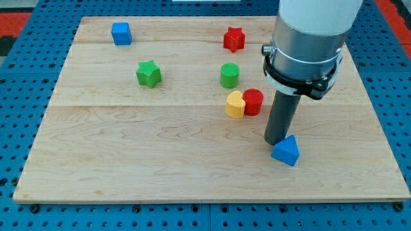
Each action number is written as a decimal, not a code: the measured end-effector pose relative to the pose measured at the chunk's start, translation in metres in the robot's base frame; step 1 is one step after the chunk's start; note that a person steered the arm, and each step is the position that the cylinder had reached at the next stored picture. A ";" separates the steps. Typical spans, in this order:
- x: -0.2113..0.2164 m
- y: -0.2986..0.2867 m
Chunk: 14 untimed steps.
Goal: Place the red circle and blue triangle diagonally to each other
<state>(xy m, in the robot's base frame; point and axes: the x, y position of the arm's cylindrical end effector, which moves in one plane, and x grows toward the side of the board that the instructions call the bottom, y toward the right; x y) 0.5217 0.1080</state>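
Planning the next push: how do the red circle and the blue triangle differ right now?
The red circle is a round red cylinder; the blue triangle is a blue wedge with corners. The red circle touches the yellow heart on its left; the blue triangle touches no other block. My tip sits right against the blue triangle's upper-left side, while the red circle lies apart, up and to the view's left. Both rest on the wooden board.

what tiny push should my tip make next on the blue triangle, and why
Probably no more than a tiny nudge. My tip sits against the blue triangle's upper left side, and the triangle already lies down and to the view's right of the red circle, roughly diagonal. The yellow heart touches the circle, so avoid pushing there.
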 end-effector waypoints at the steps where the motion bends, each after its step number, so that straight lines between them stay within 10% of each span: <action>1: 0.002 -0.002; 5: 0.096 0.002; 14: 0.036 0.018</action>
<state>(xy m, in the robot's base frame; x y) 0.5575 0.1259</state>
